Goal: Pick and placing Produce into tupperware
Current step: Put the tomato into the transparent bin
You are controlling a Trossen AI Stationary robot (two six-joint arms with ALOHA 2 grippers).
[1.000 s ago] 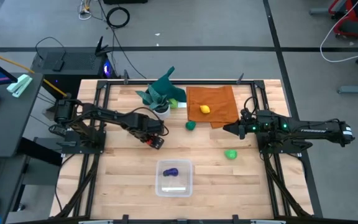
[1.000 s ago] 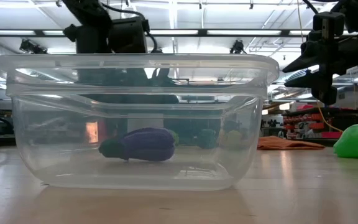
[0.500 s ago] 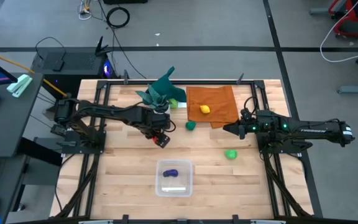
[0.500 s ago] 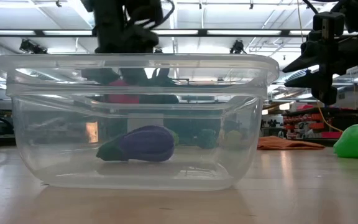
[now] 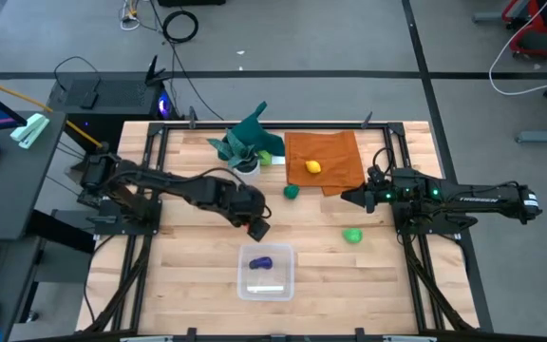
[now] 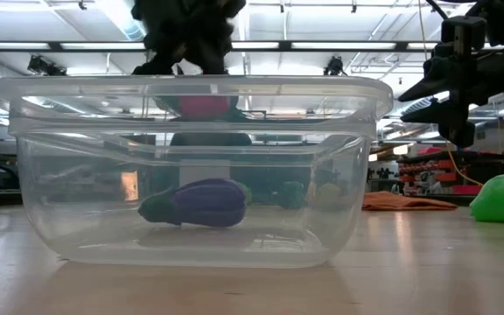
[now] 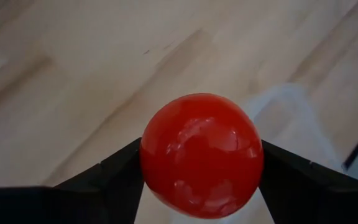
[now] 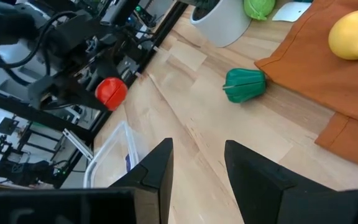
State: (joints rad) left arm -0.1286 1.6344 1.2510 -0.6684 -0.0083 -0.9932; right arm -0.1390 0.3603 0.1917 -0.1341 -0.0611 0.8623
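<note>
Left gripper (image 5: pixel 257 226) is pinching the red produce (image 7: pixel 201 154) above the worktop (image 5: pixel 198 271), just beside the tupperware (image 5: pixel 266 272) holding the purple eggplant (image 5: pixel 262 263). Right gripper (image 8: pixel 194 163) is idling spread near the orange cloth (image 5: pixel 335 157).

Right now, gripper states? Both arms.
Left gripper: closed on the red ball, above the table near the clear box.
Right gripper: open, empty, waiting at the table's right side.

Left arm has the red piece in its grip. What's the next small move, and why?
Probably carry it a little farther toward the tupperware, then lower and release. The left gripper is shut on the red produce, held up off the table just short of the box's far rim, where the purple eggplant already lies.
</note>
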